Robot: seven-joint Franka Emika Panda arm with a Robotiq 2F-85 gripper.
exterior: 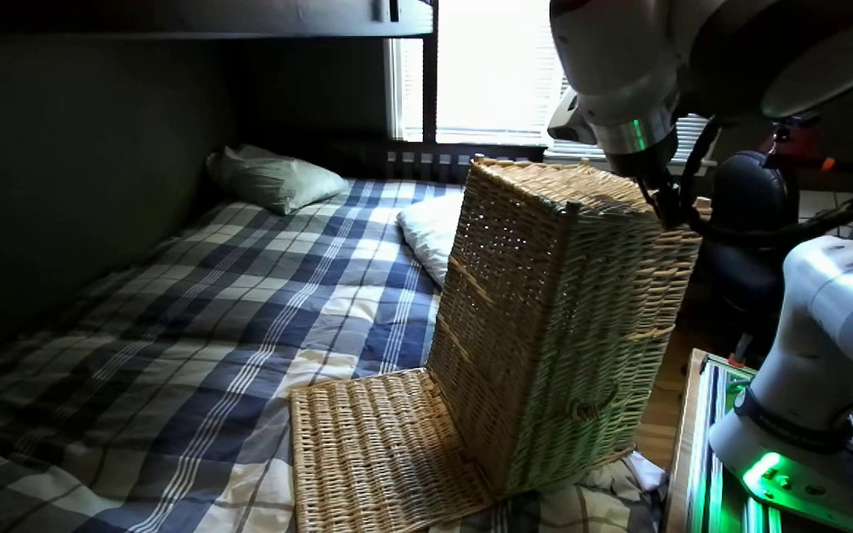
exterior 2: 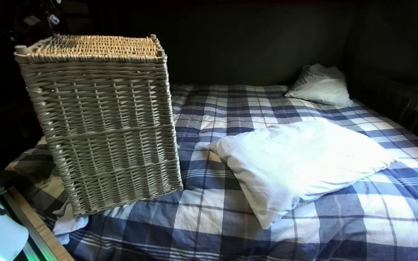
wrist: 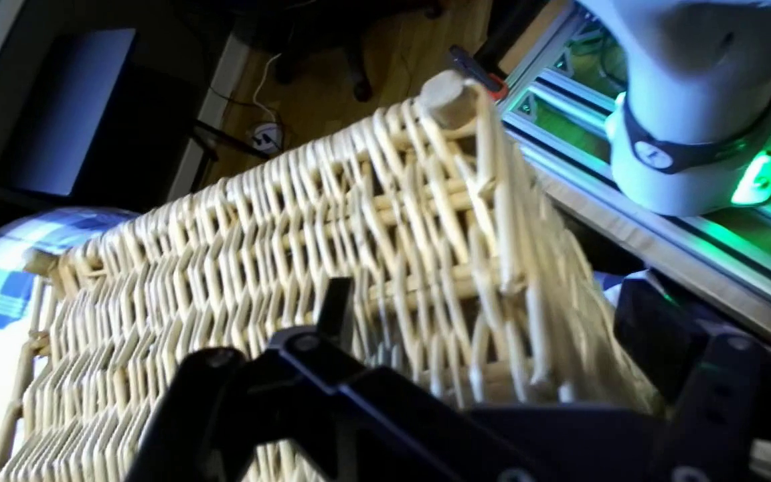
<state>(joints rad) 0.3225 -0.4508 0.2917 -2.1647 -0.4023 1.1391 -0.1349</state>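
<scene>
A tall wicker basket [exterior: 545, 326] stands bottom-up on the bed, with its short feet pointing upward, and it leans slightly. It also shows in an exterior view [exterior 2: 111, 127] and fills much of the wrist view [wrist: 245, 274]. Its wicker lid [exterior: 389, 444] is swung open and lies flat on the bedding. My gripper [exterior: 667, 207] is at the basket's upper edge, on the robot's side. In the wrist view the gripper's fingers [wrist: 489, 294] are wide apart, one over the woven bottom and one outside the side wall. I cannot tell whether either finger touches the wicker.
The bed [exterior: 249, 318] has a plaid cover. A white pillow [exterior 2: 303, 156] lies beside the basket and a grey pillow [exterior: 278, 178] lies at the far corner. The robot's base frame [wrist: 626, 227] stands close to the basket. An upper bunk [exterior: 189, 18] hangs overhead.
</scene>
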